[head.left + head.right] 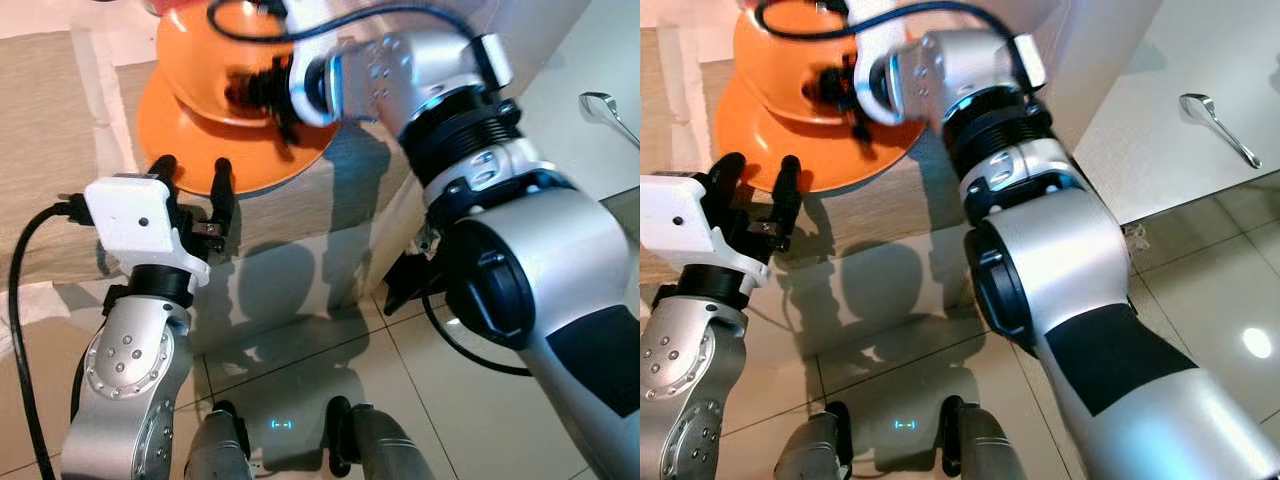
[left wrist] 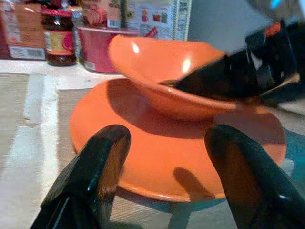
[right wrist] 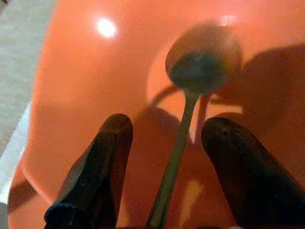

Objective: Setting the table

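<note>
Fingers (image 3: pixel 95 167) of our right gripper (image 3: pixel 167 167) stand apart over the desk (image 1: pixel 60 150), above the plate (image 1: pixel 180 130) and inside the bowl (image 2: pixel 157 71), straddling but not gripping the spoon (image 3: pixel 202 62), so we should withdraw straight back, left gripper (image 2: pixel 167 171) open near the plate's rim.

A home dining spot: a table (image 1: pixel 60 150) with a beige cloth carries an orange plate (image 2: pixel 157 162) and bowl (image 2: pixel 167 71), jars (image 2: pixel 58 36) and food boxes (image 2: pixel 152 16) behind, over a tiled floor (image 1: pixel 400 400).
</note>
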Tool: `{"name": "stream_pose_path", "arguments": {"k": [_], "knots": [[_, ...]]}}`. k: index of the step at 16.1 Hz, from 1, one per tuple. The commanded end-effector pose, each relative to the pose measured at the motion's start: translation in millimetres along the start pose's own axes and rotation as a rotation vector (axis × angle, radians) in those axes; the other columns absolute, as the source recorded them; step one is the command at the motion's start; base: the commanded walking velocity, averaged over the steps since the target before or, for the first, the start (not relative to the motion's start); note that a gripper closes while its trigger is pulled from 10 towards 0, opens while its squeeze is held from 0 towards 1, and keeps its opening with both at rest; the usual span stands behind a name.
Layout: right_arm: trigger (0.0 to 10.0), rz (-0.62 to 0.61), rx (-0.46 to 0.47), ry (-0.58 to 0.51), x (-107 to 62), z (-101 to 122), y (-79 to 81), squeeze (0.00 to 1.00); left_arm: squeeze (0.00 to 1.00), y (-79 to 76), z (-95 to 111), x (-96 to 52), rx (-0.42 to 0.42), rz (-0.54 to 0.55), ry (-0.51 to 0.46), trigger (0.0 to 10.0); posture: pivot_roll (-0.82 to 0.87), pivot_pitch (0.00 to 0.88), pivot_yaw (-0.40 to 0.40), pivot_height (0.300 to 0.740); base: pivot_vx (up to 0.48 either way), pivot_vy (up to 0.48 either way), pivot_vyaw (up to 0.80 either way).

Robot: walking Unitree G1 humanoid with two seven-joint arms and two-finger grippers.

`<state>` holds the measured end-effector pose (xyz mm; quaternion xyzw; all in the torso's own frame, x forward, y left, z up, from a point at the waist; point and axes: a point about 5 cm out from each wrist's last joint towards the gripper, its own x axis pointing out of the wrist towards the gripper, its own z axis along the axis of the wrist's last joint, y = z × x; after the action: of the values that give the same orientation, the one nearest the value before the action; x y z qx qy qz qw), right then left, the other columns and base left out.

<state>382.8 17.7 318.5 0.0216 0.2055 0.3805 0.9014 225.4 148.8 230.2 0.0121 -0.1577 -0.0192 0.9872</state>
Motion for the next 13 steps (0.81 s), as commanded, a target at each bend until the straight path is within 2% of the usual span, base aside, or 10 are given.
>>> {"name": "stream_pose_path", "arguments": {"k": [1,13], "knots": [[0.0,-0.022,-0.017,0.015,0.1,1.7,2.1,0.0,0.0,-2.7,2.2,-3.8,-0.002,0.0,0.0,10.0,-0.03,0.276,-0.116,0.74,0.0,0.0,0.0],[0.0,-0.056,0.0,-0.037,0.4,6.0,-1.5,0.0,0.0,-3.7,3.1,-0.5,-0.007,0.011,-0.012,10.0,-0.03,0.263,-0.122,0.74,0.0,0.0,0.0]]}}
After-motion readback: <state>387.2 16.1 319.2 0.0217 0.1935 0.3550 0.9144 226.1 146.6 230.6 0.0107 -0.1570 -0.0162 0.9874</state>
